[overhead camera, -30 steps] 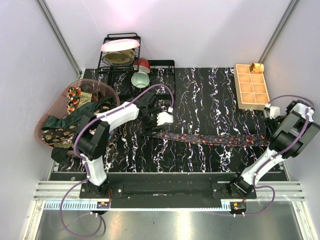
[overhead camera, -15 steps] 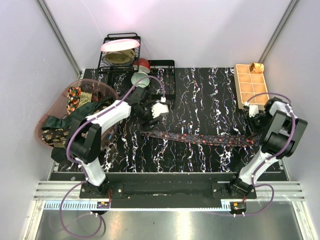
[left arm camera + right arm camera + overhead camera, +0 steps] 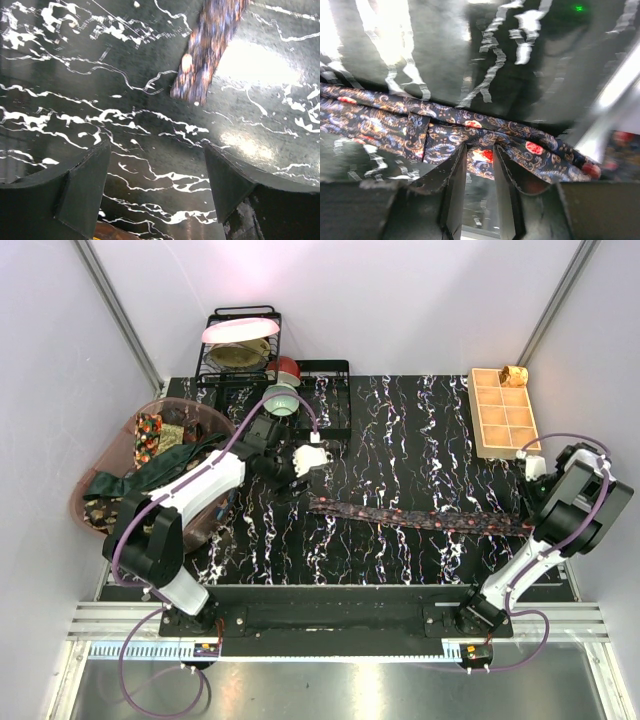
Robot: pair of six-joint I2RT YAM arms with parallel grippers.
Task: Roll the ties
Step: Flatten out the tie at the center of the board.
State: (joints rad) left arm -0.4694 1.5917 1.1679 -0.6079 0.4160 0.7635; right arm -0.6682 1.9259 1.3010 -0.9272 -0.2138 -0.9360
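Now the tie [image 3: 420, 515] lies straighter; left gripper [image 3: 157, 165] has withdrawn, fingers apart (tie tip blurred beyond); right gripper [image 3: 479, 165] is part open over its partly hidden end.

The top view is bright and even, lit from above. The walls [image 3: 420, 300] read near white with a faint pink cast at the top, shadows under the arms [image 3: 205, 480] are soft, and focus is sharp throughout.

In the left wrist view, 2 glare patches wash out the glossy tabletop [image 3: 260, 65] at right. The tie [image 3: 210, 50] end is smeared by blur, and the left fingers [image 3: 85, 190] are dark and soft.

In the right wrist view, glare burns the upper left and the tie is crisp at centre. The right edge is blurred with 1 bright streak, and the right fingers [image 3: 455, 185] sit in shadow.
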